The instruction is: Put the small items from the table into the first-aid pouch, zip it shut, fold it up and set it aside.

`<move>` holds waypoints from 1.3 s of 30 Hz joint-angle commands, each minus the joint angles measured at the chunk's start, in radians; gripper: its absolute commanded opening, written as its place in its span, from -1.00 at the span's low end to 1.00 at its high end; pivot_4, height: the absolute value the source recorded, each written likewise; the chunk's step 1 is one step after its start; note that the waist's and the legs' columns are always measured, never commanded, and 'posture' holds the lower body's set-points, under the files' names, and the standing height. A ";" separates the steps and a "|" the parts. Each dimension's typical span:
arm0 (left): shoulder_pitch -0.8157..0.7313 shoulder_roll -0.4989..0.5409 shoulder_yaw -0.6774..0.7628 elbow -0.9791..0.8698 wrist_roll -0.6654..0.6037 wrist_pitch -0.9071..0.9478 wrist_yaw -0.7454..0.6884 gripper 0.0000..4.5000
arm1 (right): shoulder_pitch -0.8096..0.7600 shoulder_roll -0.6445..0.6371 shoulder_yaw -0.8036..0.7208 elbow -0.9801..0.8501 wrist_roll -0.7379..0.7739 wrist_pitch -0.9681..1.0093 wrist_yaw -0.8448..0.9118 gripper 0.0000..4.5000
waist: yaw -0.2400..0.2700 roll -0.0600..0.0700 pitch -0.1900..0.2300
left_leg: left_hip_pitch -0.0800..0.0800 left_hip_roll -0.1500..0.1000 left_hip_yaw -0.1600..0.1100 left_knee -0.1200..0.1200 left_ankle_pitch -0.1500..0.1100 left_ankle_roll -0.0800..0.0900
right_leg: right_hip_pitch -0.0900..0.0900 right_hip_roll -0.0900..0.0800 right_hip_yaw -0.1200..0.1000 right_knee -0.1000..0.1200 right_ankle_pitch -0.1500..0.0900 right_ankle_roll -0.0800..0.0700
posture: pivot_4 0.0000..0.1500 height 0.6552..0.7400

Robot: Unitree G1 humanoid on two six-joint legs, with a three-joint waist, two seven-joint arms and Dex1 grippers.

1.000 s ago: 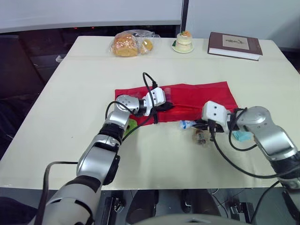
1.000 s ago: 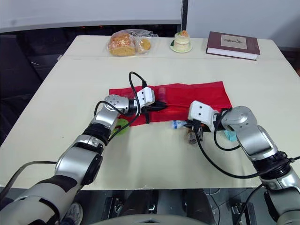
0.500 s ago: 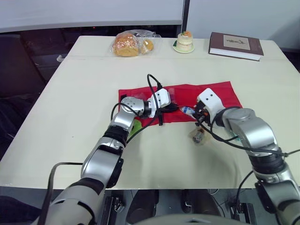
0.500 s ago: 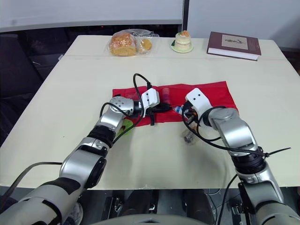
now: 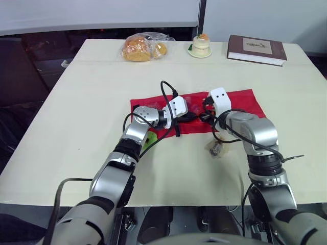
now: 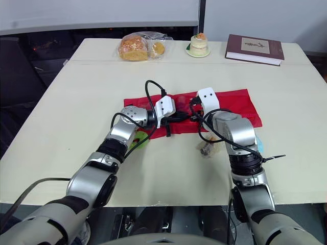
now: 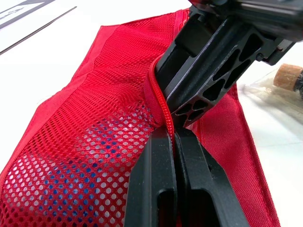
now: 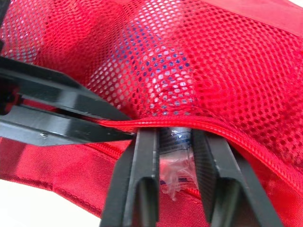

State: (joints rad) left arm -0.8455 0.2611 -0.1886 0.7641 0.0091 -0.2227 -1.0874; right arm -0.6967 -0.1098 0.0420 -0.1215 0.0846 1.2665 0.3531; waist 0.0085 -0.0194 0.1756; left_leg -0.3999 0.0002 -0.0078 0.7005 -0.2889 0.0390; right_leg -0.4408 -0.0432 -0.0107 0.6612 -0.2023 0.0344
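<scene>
In the left eye view the red pouch (image 5: 240, 104) lies flat mid-desk (image 5: 76, 112), and both arms meet over its near edge. The left fingers (image 5: 190, 117) stay clamped on that edge, as they were a second ago. The right fingers (image 5: 206, 109) have moved. A second ago they were on the desk just in front of the pouch, and half a second ago they were at its near edge. Now they sit over the pouch, tip to tip with the left fingers. A clear packet (image 5: 215, 148) lies on the desk just in front of the pouch, where it lay before. A green item (image 5: 148, 139) shows by the pouch's near left corner, partly under the left arm. The right eye view gives the same layout, with a sliver of a teal item (image 6: 258, 144) off the pouch's near right corner, behind the right arm. In the left wrist view the left fingers (image 7: 174, 142) are pressed together on the pouch's zip edge. A blue item (image 7: 111, 146) shows through the red mesh, and the right fingers stand just beyond, against the same edge. In the right wrist view the right fingers are opening around a small clear sachet (image 8: 175, 161) at the pouch's mouth, just under the raised zip edge, while the left fingers reach in from the side, gripping that edge.
</scene>
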 commanded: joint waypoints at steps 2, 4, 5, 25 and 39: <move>-0.002 -0.006 -0.004 -0.025 -0.011 -0.001 -0.003 -1.00 | -0.023 -0.013 -0.005 -0.080 0.058 0.015 0.019 0.26 | -0.003 0.000 0.000 | 0.000 0.000 0.000 0.000 0.000 0.000 | 0.000 0.000 0.000 0.000 0.000 0.000 | 1.00 0.74; -0.005 -0.003 -0.002 -0.018 -0.011 -0.003 -0.003 -1.00 | -0.006 -0.049 0.007 -0.124 0.081 0.034 0.047 0.26 | -0.005 0.000 0.000 | 0.000 0.000 0.000 0.000 0.000 0.000 | 0.000 0.000 0.000 0.000 0.000 0.000 | 1.00 0.74; -0.008 -0.001 -0.001 -0.013 -0.011 -0.004 -0.003 -1.00 | 0.004 -0.072 0.011 -0.150 0.096 0.043 0.063 0.26 | -0.007 0.000 0.000 | 0.000 0.000 0.000 0.000 0.000 0.000 | 0.000 0.000 0.000 0.000 0.000 0.000 | 1.00 0.74; -0.005 0.000 0.001 -0.013 -0.022 0.011 -0.012 -1.00 | 0.238 -0.382 0.154 -0.247 0.151 -0.271 0.176 -0.99 | -0.021 0.000 0.000 | 0.000 0.001 0.000 -0.001 0.000 0.000 | 0.000 0.000 0.000 -0.001 0.000 0.000 | 1.00 0.74; -0.010 -0.008 -0.005 -0.006 -0.021 0.007 -0.015 -1.00 | 0.152 -0.277 0.248 0.067 -0.014 -0.637 0.145 -0.99 | -0.020 0.000 0.000 | 0.000 0.001 0.000 -0.001 0.000 0.000 | 0.000 0.000 0.000 -0.001 0.000 0.000 | 1.00 0.74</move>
State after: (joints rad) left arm -0.8399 0.2594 -0.1952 0.7746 -0.0008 -0.2069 -1.0956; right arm -0.5185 -0.3904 0.2820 -0.0548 0.0897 0.6776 0.4950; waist -0.0111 -0.0193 0.1758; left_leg -0.4001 0.0007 -0.0076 0.6999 -0.2891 0.0393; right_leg -0.4407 -0.0428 -0.0106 0.6598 -0.2025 0.0347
